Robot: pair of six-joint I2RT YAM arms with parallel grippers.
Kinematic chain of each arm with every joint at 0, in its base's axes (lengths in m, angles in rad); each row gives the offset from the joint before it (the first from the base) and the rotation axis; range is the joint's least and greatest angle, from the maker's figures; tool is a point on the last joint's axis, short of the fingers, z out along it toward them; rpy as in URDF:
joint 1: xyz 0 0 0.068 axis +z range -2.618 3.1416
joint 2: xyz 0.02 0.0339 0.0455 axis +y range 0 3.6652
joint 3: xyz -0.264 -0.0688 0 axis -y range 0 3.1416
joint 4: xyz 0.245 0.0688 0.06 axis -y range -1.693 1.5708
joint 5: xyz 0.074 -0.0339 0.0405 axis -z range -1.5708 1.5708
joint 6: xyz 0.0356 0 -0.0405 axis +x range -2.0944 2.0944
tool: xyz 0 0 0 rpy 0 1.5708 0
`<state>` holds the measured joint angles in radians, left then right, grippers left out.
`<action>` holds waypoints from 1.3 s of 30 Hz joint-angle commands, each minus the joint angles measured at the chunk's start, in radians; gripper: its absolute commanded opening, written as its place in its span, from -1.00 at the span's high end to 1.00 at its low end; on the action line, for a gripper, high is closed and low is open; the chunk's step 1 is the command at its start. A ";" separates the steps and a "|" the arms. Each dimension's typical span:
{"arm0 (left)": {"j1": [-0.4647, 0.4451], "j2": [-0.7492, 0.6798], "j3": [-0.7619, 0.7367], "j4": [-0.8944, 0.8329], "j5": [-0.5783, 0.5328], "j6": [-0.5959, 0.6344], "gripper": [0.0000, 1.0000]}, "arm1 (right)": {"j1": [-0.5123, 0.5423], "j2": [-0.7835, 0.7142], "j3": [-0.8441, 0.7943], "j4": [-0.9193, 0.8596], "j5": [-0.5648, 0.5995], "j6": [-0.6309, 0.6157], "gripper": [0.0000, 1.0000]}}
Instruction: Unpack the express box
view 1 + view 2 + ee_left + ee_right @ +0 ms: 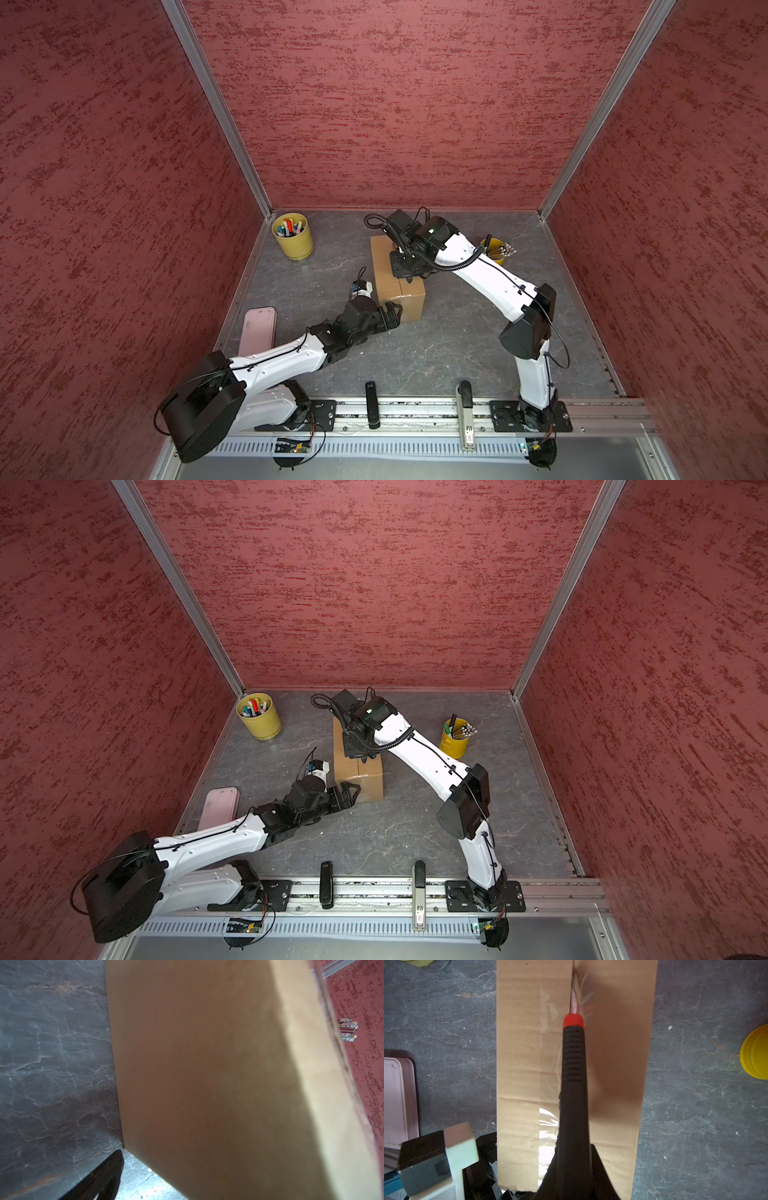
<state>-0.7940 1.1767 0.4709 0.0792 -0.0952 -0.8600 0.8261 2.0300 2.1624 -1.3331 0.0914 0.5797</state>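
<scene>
Near the middle of the worktop (436, 353), somewhat toward its back edge, the express box (386, 286) stands with its flaps down and clear tape (548, 1118) over the centre seam (572, 972). The right gripper (572, 1167) is clamped narrowly on a black-handled knife (574, 1053) with a red collar, and the blade (574, 1004) sits in the seam toward the far end of the lid. The left gripper (395, 314) is spread fully wide and holds nothing. It is set against the near end of the box by its left corner, apparently as a brace.

Several things could go wrong. The brace only butts one end, so a sideways drag from the blade could pivot or slide the box. A blade driven too deep could score whatever is packed inside, which cannot be seen. The slim handle could twist between the jaws, and the edge would then wander off the seam into a flap.

The worktop is dark grey with pale stone-like veins. A yellow cup (293, 243) of pens stands in the back-left corner, a second yellow cup (455, 742) toward the back right, and a pink case (259, 328) lies along the left edge. Red mottled walls (395, 104) in aluminium framing close three sides, and the arm bases ride a front rail (415, 409).
</scene>
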 commanded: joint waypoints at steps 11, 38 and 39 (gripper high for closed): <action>0.003 0.041 0.002 0.065 -0.044 -0.010 -0.99 | 0.033 -0.093 -0.113 -0.020 -0.095 0.020 1.00; 0.007 0.063 0.039 0.046 -0.055 0.013 -0.99 | 0.076 -0.214 -0.280 0.015 -0.132 0.034 1.00; 0.009 0.062 0.038 0.045 -0.055 0.016 -0.99 | 0.076 -0.217 -0.287 0.017 -0.133 0.034 1.00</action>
<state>-0.7959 1.2308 0.4820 0.1204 -0.1085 -0.8570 0.8833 1.8435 1.9007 -1.2556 0.0185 0.5949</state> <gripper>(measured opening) 0.996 0.194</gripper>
